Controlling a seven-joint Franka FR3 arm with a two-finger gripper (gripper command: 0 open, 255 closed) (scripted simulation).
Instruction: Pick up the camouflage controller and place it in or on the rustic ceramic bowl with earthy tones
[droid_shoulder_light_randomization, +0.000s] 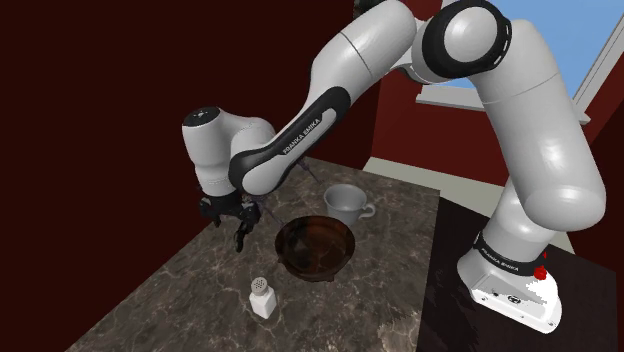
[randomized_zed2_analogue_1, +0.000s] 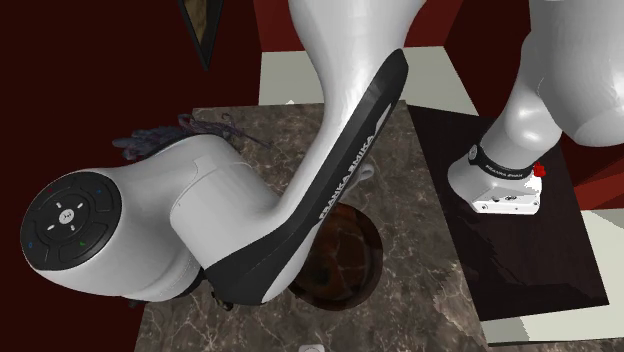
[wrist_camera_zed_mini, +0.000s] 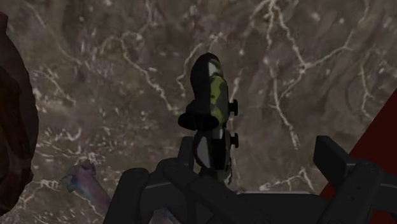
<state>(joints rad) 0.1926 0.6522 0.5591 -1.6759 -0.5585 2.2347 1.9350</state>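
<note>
Wrist view: camouflage controller, mottled green, black and white, two black thumbsticks on its side, lay between the unclenched gripper fingers, close against one, clear of the other.

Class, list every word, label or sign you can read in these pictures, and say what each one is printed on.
"FRANKA EMIKA": white letters along the arm's black forearm strip.
Base band round the arm's foot: white lettering, too small to read.
Round dark pad on the arm's wrist: small marks, too small to read.
</note>
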